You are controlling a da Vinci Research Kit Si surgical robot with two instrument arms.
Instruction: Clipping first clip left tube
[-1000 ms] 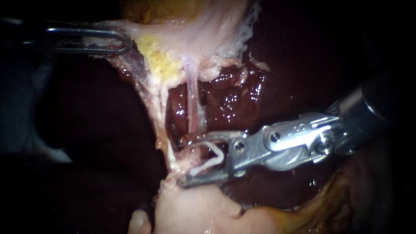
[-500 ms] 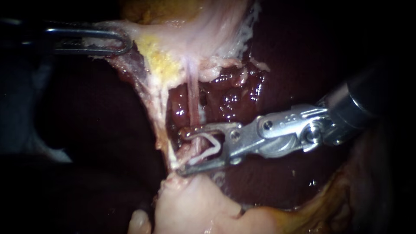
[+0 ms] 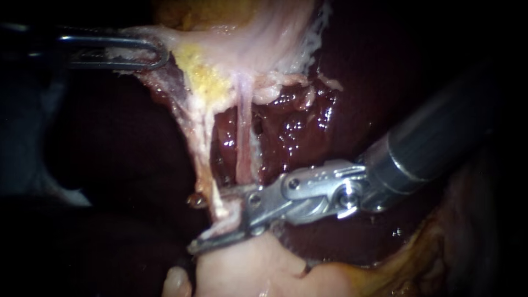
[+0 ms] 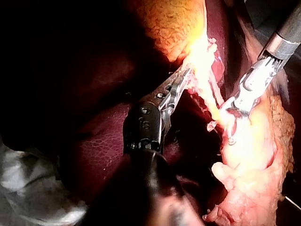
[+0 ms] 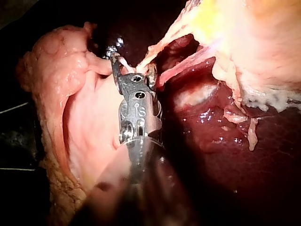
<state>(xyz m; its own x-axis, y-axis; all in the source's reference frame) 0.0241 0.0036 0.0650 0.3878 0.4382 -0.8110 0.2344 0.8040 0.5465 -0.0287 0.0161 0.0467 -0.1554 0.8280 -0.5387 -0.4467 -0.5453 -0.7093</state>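
Observation:
The gallbladder (image 3: 247,38) is pulled up and to the left by my left instrument (image 3: 148,54), whose jaws are shut on its pale edge; the left wrist view shows the same grip (image 4: 181,82). Two strands hang below: a whitish left tube (image 3: 202,148) and a pink right tube (image 3: 242,137). My right instrument (image 3: 217,217) comes in from the right. Its jaws stand open astride the lower end of the left tube, the upper jaw partly hidden by tissue. From the right wrist view, pale tissue lies between those jaws (image 5: 133,66). No clip shows on either tube.
Dark red, wet liver (image 3: 297,126) lies behind the tubes. A pale fatty lump (image 3: 247,269) sits just under the right instrument's lower jaw. Yellowish fat (image 3: 203,77) clings to the gallbladder's neck. A grey drape (image 4: 28,188) shows beside the left instrument's shaft.
My right instrument has slid left and slightly down, from around the pink right tube to astride the left tube. The white clip between its jaws is now partly hidden. The left instrument has held still.

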